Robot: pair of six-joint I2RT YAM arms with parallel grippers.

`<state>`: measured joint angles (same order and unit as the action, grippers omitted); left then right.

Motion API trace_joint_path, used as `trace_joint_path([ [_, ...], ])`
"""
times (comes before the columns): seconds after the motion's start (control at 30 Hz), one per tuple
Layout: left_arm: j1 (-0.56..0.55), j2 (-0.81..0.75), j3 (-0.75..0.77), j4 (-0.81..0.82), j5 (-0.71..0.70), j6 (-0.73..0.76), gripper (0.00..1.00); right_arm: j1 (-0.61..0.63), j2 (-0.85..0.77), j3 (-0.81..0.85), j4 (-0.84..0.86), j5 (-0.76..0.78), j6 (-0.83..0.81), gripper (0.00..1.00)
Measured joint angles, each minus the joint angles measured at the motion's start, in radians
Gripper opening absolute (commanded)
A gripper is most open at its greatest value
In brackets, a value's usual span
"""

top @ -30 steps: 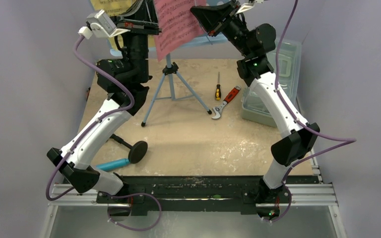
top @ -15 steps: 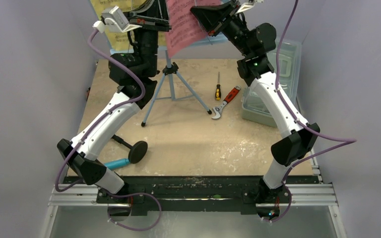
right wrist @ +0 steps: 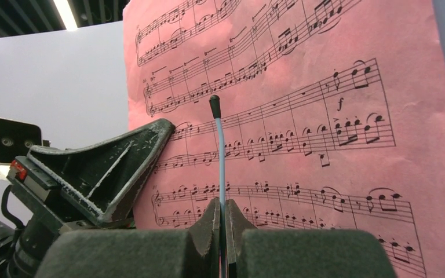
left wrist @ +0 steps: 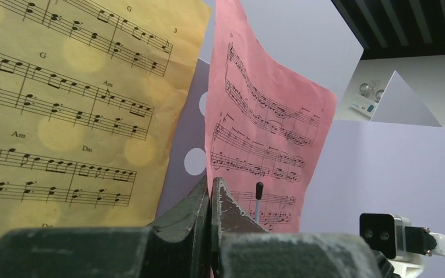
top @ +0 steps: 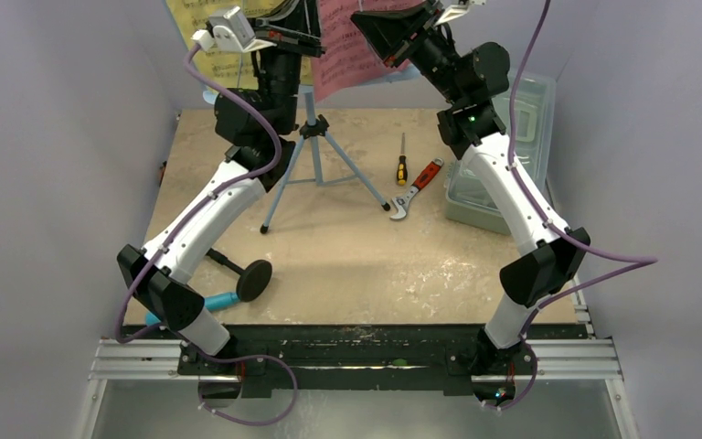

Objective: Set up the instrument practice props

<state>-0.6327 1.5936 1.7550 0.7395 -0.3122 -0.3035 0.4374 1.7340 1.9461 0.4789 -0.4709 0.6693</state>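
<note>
The left gripper (left wrist: 210,191) pinched the left edge of the pink sheet-music page (left wrist: 261,133), beside the yellow page (left wrist: 64,104) on the music stand (top: 313,128). The right gripper (right wrist: 221,211) clamped the stand's thin retainer wire (right wrist: 221,150), in front of the pink page.

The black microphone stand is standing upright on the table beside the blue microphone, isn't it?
Not upright: the top external view shows the black microphone stand lying on its side on the table, beside the blue microphone.
</note>
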Motion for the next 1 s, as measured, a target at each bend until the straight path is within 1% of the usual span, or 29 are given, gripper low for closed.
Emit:
trace_joint_path([
  [0.1,0.019,0.013,0.019,-0.003,0.014,0.000,0.00,0.000,0.000,0.000,0.000,0.000,0.000,0.00],
  [0.23,0.052,0.058,0.087,-0.026,0.041,-0.003,0.00,0.000,0.000,0.000,-0.002,0.000,0.000,0.00],
  [0.3,0.067,0.074,0.100,-0.034,0.054,-0.010,0.00,0.000,0.000,0.000,-0.006,0.002,0.000,0.05],
  [0.4,0.084,0.086,0.103,-0.053,0.071,-0.026,0.00,0.000,0.000,0.000,-0.011,0.008,-0.004,0.16],
  [0.47,0.088,0.089,0.103,-0.061,0.080,-0.035,0.00,0.000,-0.002,0.000,-0.013,0.010,-0.008,0.21],
  [0.5,0.089,0.089,0.103,-0.063,0.084,-0.040,0.02,0.000,-0.003,0.000,-0.015,0.010,-0.012,0.25],
  [0.57,0.092,0.089,0.103,-0.066,0.089,-0.049,0.09,0.000,-0.008,0.000,-0.020,0.010,-0.019,0.35],
  [0.7,0.095,0.087,0.103,-0.078,0.097,-0.061,0.24,0.000,-0.033,-0.001,-0.048,0.010,-0.034,0.48],
  [0.87,0.094,0.065,0.103,-0.126,0.097,-0.081,0.51,0.000,-0.116,-0.035,-0.116,0.029,-0.070,0.61],
  [1.0,0.095,0.018,0.103,-0.226,0.096,-0.083,0.71,0.000,-0.205,-0.068,-0.200,0.054,-0.116,0.71],
])
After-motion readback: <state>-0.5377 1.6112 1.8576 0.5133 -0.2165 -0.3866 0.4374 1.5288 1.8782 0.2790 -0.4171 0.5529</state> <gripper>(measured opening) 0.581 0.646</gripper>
